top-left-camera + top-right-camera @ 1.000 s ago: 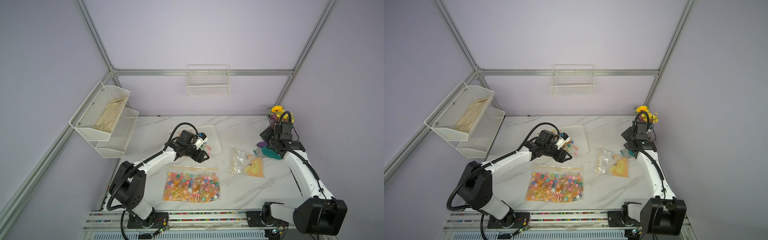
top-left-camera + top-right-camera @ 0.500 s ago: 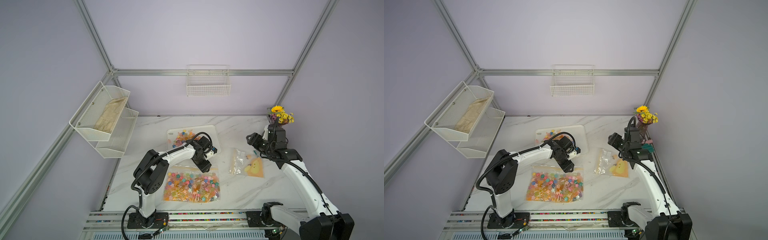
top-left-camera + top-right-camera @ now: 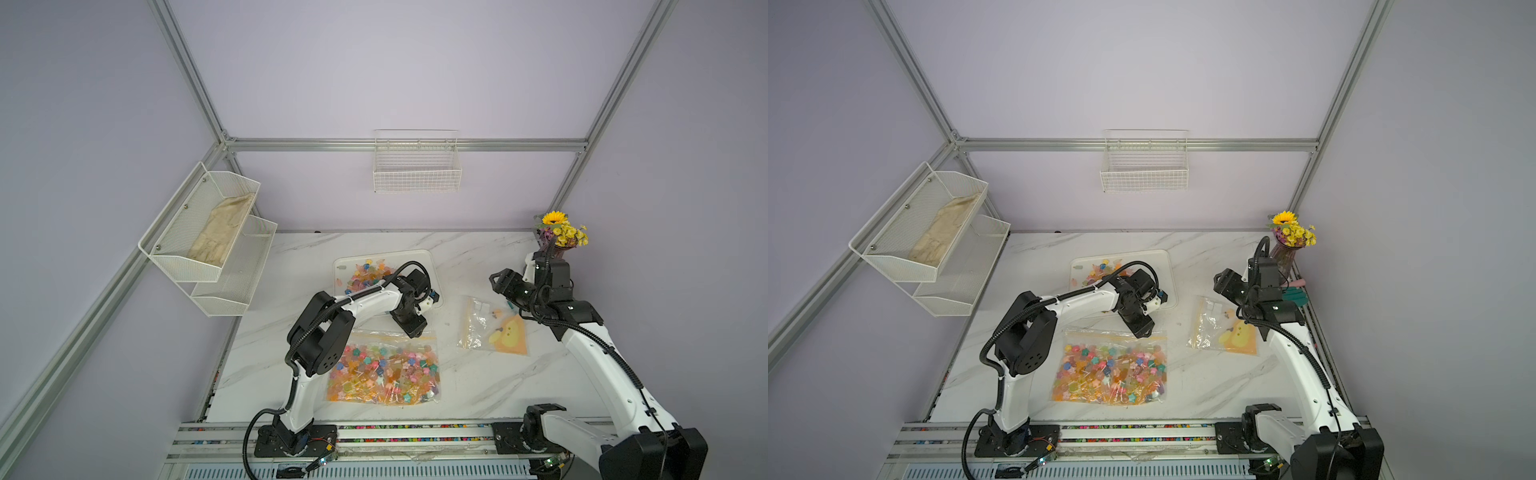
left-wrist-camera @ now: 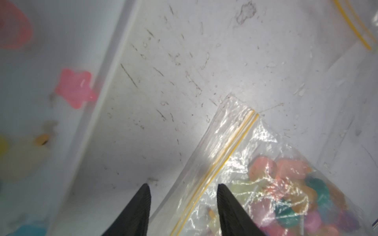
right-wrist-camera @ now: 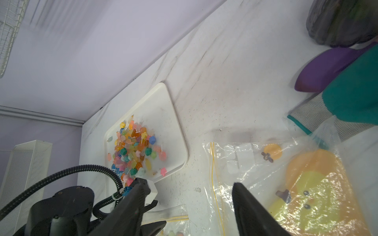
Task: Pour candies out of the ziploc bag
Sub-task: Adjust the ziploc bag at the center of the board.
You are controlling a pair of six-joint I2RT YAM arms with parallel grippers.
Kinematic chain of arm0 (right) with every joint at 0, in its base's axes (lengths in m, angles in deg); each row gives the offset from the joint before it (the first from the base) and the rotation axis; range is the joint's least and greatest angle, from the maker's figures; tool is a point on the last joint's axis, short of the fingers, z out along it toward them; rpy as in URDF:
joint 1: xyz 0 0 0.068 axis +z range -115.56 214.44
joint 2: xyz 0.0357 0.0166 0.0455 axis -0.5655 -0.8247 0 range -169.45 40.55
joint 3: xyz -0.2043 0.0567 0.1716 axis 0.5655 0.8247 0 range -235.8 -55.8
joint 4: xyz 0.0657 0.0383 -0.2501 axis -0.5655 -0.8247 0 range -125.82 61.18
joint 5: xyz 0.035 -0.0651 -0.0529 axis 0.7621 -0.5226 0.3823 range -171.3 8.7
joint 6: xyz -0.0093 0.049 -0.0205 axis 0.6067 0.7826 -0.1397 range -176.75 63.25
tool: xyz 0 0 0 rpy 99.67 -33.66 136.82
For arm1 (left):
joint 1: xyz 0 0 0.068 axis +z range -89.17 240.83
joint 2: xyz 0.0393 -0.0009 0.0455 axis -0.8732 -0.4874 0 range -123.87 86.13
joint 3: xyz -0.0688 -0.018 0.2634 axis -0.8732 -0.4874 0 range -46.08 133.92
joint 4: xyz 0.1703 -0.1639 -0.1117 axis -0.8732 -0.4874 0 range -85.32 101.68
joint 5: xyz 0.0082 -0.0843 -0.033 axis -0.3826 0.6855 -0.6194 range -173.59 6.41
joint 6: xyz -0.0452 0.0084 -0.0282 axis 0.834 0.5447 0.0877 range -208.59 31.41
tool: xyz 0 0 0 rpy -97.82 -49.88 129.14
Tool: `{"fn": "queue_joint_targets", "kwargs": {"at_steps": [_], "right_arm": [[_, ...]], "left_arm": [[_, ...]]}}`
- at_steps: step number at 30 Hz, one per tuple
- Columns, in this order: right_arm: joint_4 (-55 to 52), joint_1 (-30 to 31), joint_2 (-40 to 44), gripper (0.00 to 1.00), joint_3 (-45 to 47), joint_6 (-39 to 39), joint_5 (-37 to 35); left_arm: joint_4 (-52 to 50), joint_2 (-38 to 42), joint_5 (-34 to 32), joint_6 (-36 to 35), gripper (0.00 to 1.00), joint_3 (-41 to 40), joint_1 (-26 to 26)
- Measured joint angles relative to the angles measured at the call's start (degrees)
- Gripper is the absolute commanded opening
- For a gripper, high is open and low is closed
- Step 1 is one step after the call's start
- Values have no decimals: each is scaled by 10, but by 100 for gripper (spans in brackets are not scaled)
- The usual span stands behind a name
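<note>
White marble table [image 3: 478, 386]: take the back wall as 12 o'clock and the rail with the arm bases as 6.

The ziploc bag [image 3: 370, 336] lies flat at about 6 o'clock of the table's middle, seen in both top views. It is clear film with a thin yellow zip line along its 12 o'clock edge, and is packed with candies [image 3: 382, 370], small amber, pink, blue, teal and yellow pieces with thin white sticks showing.

At 12 o'clock sits a white tray [image 3: 1163, 259] with a loose pile of the same sweets [image 3: 365, 276] on its 9 o'clock half.

At 3 o'clock lies a second clear bag [image 3: 494, 332] with a yellow and orange shape inside.

The left gripper [image 4: 183, 185] is at the ziploc bag's 1 o'clock corner, jaws apart and astride the zip strip, not clamped.

The right gripper [image 3: 495, 282] hangs at 2 o'clock, jaws wide, holding nothing.

One pink star sweet [image 4: 75, 87] lies alone on the tray
</note>
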Motion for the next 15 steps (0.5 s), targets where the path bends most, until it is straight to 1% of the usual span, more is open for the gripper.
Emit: {"fn": "queue_joint_targets", "kwargs": {"at_steps": [4,7,15], "right_arm": [[0,0,0,70,0,0,-2],[0,0,-1,69,0,0,-4],[0,0,-5,69,0,0,-13]], "left_arm": [[-6,-1,6,-5,44,3,0],[-9,-1,13,-8,37,3,0],[-17,-1,19,-12,29,3,0]]}}
